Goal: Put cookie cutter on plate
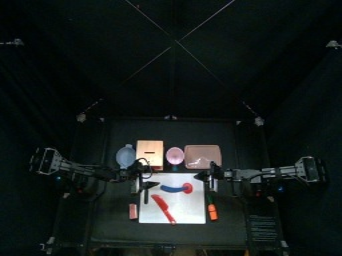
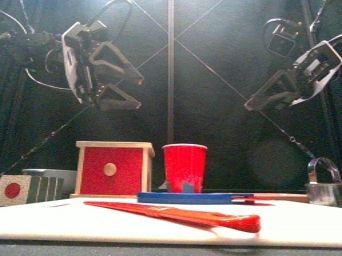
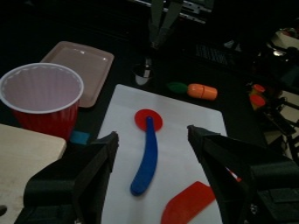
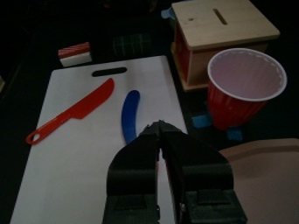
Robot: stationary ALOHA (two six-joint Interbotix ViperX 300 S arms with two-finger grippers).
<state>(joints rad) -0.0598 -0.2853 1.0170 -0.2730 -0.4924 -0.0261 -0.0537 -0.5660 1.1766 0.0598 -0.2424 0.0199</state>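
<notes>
Both arms are black, built of jointed segments with exposed black cables looping along them. The left claw [image 3: 149,171] has two broad, blocky matte black jaws. The right claw [image 4: 162,144] has two matte black, tapered jaws.

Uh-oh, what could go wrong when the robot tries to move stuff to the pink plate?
1. The tall red cup stands right next to the plate. An arm carrying something over could tip it.
2. The red knife lies close beside the blue tool on the white board. The open left gripper, coming down, could bump or grab the knife instead.
</notes>
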